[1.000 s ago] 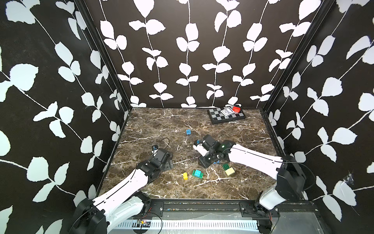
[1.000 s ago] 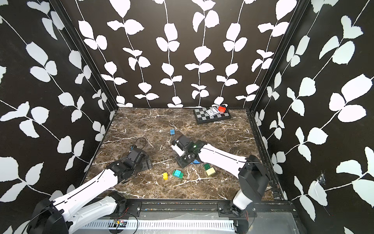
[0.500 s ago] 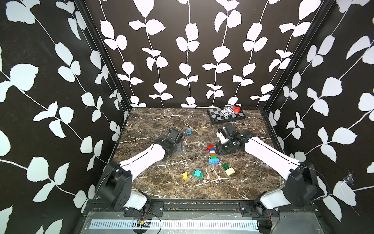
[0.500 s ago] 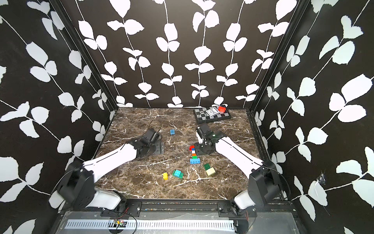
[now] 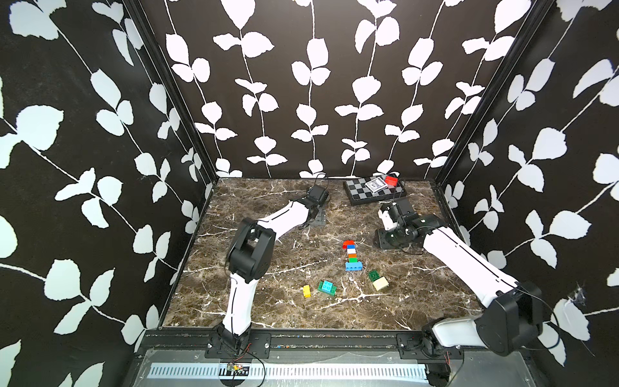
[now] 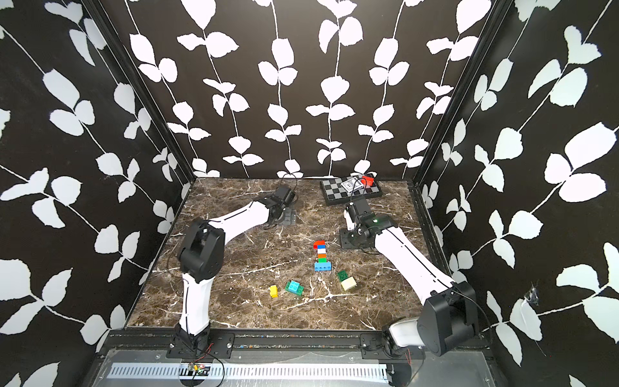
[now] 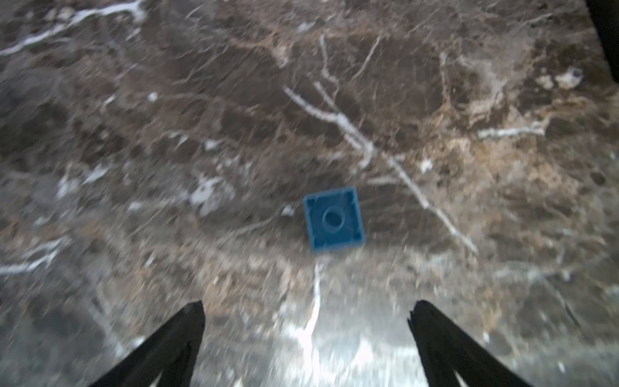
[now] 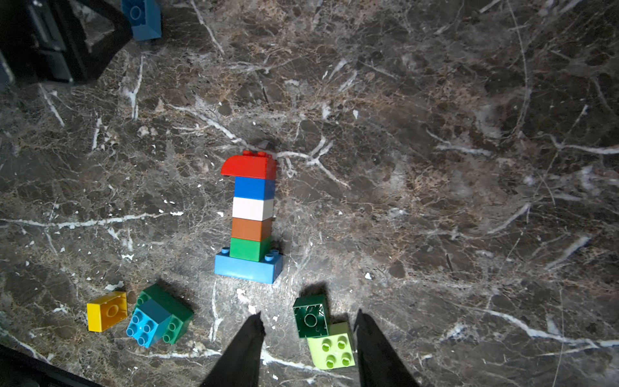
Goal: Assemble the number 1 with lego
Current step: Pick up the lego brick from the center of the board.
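Top views, figure: In both top views I see the lego 1 [image 5: 351,255] [image 6: 322,255] lying flat mid-counter. It has a red curved cap at the far end, then blue, white, orange and green, with a light-blue oblong base nearest the arm mounts.
Top views, loose pieces: The yellow brick [image 5: 306,291], and the green brick [image 5: 327,288] with a light-blue one on it, lie nearer the front edge. The dark green brick [image 5: 373,275] touches the cream brick [image 5: 381,283].
Top views, room: The counter [image 5: 268,301] is open at the front. The checkerboard [image 5: 358,194] fills the back right corner. Both arms are well apart from the figure.
Top views, hidden: Both wrists cover their jaws, so I cannot read them here.
Left wrist, brick: The blue brick [image 7: 333,218] lies hollow side up, alone. The picture is blurred.
Left wrist, jaws: The left jaws are spread wide and released, with nothing between them. Only the tips show.
Right wrist, figure: The lego 1 [image 8: 251,217] lies ahead, its base nearest.
Right wrist, jaws: The right jaws are parted and empty. The dark green brick shows through the gap, on the counter below.
Right wrist, cut off: The blue brick [image 8: 142,18] is clipped by the frame edge, beside the left arm [image 8: 60,40].
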Controlling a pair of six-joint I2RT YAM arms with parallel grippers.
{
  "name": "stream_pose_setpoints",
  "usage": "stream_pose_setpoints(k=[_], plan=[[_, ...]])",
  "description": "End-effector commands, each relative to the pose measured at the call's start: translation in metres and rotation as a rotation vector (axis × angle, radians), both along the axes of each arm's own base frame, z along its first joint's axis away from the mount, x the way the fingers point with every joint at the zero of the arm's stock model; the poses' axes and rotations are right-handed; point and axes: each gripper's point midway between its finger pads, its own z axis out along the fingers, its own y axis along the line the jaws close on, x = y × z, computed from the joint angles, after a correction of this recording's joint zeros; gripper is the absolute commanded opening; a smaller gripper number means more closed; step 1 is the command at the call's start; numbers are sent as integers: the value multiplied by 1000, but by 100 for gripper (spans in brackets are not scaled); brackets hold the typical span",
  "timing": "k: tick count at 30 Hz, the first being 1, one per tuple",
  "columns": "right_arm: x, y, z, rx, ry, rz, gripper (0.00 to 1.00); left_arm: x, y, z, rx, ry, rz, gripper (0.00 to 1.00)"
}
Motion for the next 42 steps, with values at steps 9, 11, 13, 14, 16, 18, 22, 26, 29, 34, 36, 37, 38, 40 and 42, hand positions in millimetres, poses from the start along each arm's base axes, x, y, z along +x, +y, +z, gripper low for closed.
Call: stream_pose_setpoints(k=[9,11,13,14,16,18,22,26,29,34,36,37,38,40,42], plan=[[-5,-15,-9,-23,59,22,45,27,-14,-26,20,47,25,78],[-4,-15,-9,-22,61,20,45,28,-15,-30,10,51,36,74],[-4,-15,-9,-18,62,20,45,30,-14,-33,7,56,46,69],[-4,-15,-9,-17,62,18,45,30,-13,-33,6,57,52,68],[-4,-15,-9,-15,63,17,45,31,-11,-33,9,58,61,63],[-3,-16,-9,-15,62,15,44,31,-9,-33,11,59,65,59],[-4,-16,-9,-12,60,13,44,31,-6,-36,4,68,77,50],[-5,-17,-8,-9,56,5,43,32,-7,-36,-18,71,76,41],[-6,-17,-7,-5,53,2,43,33,-9,-36,-39,69,72,35],[-5,-12,-1,25,20,19,42,30,-10,-25,-71,51,54,28],[-2,-7,6,57,-25,50,42,27,-11,-12,-103,37,39,28],[-1,-2,11,84,-60,71,42,24,-15,-3,-133,26,18,27],[2,3,17,110,-106,97,42,20,-20,8,-173,17,-9,26],[5,12,31,159,-211,152,42,9,-31,30,-275,1,-69,24],[7,20,47,198,-336,218,43,-7,-44,56,-406,-17,-137,23]])
